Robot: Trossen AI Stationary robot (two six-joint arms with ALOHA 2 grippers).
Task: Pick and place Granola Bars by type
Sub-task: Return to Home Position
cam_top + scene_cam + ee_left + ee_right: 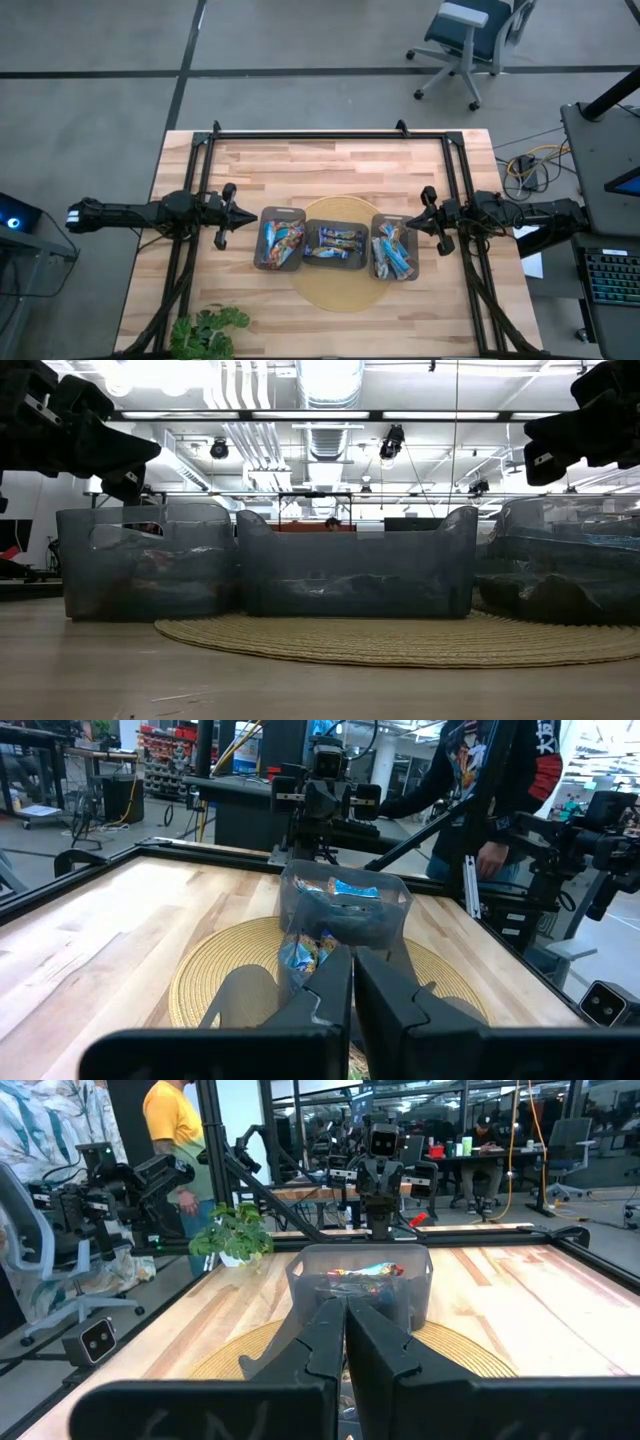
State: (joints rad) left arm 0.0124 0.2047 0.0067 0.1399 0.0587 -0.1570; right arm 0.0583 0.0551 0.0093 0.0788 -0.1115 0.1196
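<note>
Three dark translucent trays stand in a row: left, middle, right, only the middle one fully on a round woven mat [340,290]. Granola Bars lie in all three: mixed orange and blue ones [284,240] in the left tray, several [336,239] in the middle, mostly blue ones [395,255] in the right. My left gripper [252,217] hovers shut just left of the left tray, pointing level at it. My right gripper [408,222] hovers shut just right of the right tray. The wrist views show each gripper's fingers [352,982] [345,1330] closed together, nothing between them.
A black frame [330,134] runs along the table's far edge and both sides. A potted plant [207,333] stands at the near left edge. People stand beyond the table's ends [490,790] [180,1135]. Bare wood lies far and near of the mat.
</note>
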